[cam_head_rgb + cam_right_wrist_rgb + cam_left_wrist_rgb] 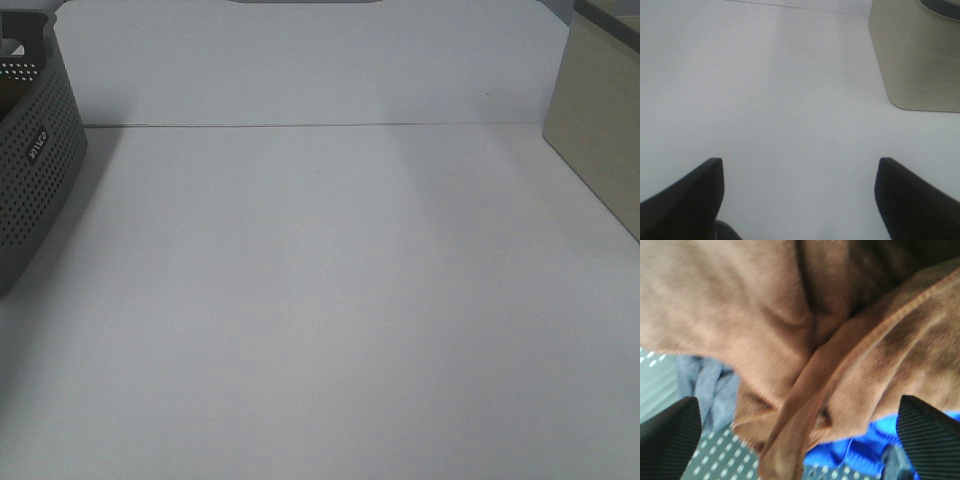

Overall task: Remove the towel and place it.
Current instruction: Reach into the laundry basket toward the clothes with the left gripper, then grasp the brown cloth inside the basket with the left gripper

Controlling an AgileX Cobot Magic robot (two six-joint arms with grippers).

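The towel (740, 300) lies in the grey basket (30, 190), label (36, 145) illegible.

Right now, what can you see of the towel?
The towel shows only in the left wrist view: brown, plush, bunched in deep folds, with a stitched hem running across. It lies on a grey cloth and a blue cloth in a perforated grey basket. The left gripper is open, its fingers either side of a fold. No tag shows.

brown towel (765, 305), grey perforated basket (30, 170)
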